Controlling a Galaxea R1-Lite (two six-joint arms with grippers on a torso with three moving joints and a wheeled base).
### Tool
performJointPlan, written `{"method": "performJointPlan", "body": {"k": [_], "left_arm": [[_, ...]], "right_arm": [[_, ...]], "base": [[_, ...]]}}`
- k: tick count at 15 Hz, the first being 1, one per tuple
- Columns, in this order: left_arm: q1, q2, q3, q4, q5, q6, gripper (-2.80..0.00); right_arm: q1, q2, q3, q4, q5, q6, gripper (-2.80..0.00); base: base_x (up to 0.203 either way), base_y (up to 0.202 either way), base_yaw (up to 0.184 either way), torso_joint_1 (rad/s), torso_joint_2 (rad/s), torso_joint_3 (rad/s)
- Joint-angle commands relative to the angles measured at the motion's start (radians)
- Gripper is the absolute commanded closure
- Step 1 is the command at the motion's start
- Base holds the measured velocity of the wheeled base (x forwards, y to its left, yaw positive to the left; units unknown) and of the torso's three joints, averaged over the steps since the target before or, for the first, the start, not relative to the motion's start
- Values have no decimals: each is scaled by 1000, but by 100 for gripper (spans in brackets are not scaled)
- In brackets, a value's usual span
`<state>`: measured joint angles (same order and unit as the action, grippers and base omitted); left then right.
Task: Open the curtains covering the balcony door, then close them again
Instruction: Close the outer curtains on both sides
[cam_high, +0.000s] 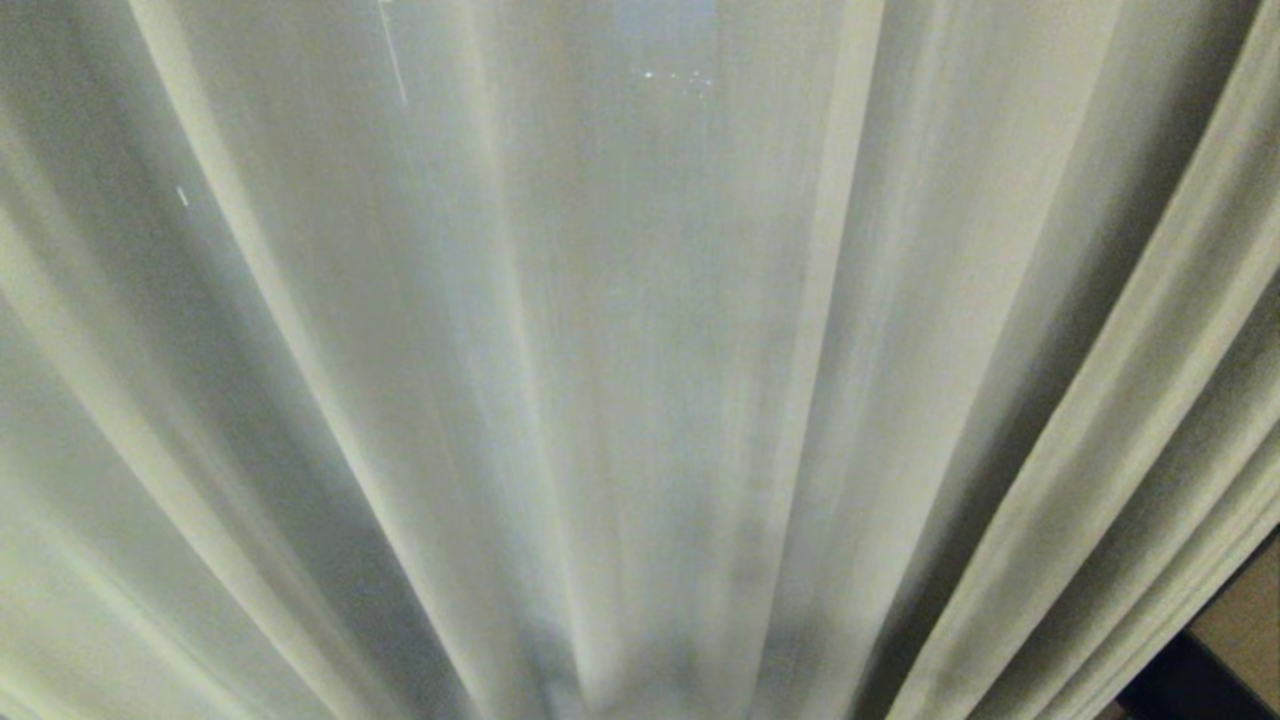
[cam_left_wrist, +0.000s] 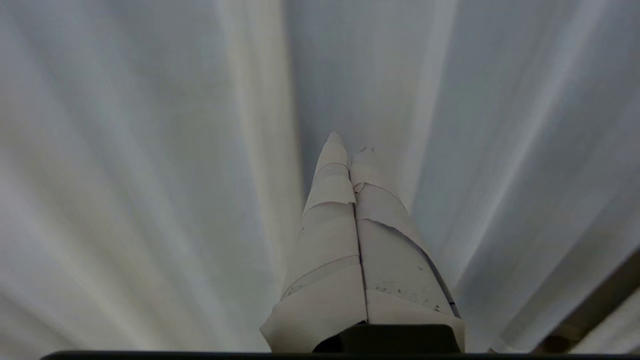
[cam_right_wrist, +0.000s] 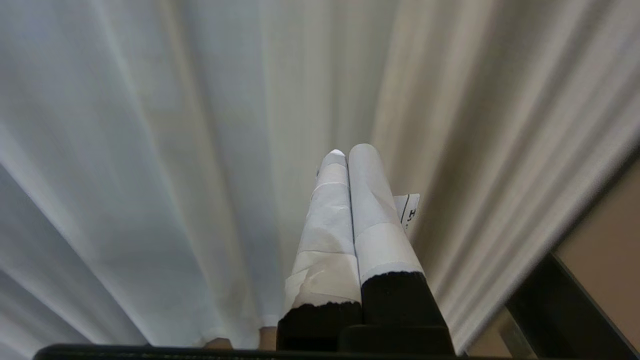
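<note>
Cream pleated curtains (cam_high: 640, 380) fill the head view, drawn across with folds fanning upward; a hemmed edge (cam_high: 830, 300) runs down right of centre. The balcony door is hidden behind them. Neither arm shows in the head view. In the left wrist view my left gripper (cam_left_wrist: 350, 142), its fingers wrapped in white tape, is shut and empty, pointing along the curtains (cam_left_wrist: 150, 175). My right gripper (cam_right_wrist: 350, 150), also taped white, is shut with nothing held, in front of the curtains (cam_right_wrist: 175, 150).
At the lower right a dark frame (cam_high: 1190, 680) and a tan surface (cam_high: 1245, 620) show past the curtain's edge. The same dark frame (cam_right_wrist: 565, 305) and tan surface (cam_right_wrist: 605, 225) appear in the right wrist view.
</note>
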<state>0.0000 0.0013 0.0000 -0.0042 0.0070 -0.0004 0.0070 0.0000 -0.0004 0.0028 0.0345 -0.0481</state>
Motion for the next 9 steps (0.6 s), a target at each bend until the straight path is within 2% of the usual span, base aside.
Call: {"method": "performJointPlan", "body": {"k": [1, 9], "left_arm": [[0, -1, 0, 0, 1, -1, 0], [0, -1, 0, 0, 1, -1, 0]], "right_arm": [[1, 1, -1, 0, 1, -1, 0], [1, 0, -10, -20, -1, -9, 0]], "base": [[-2, 3, -84, 2, 2, 2], [0, 0, 0, 0, 0, 0]]}}
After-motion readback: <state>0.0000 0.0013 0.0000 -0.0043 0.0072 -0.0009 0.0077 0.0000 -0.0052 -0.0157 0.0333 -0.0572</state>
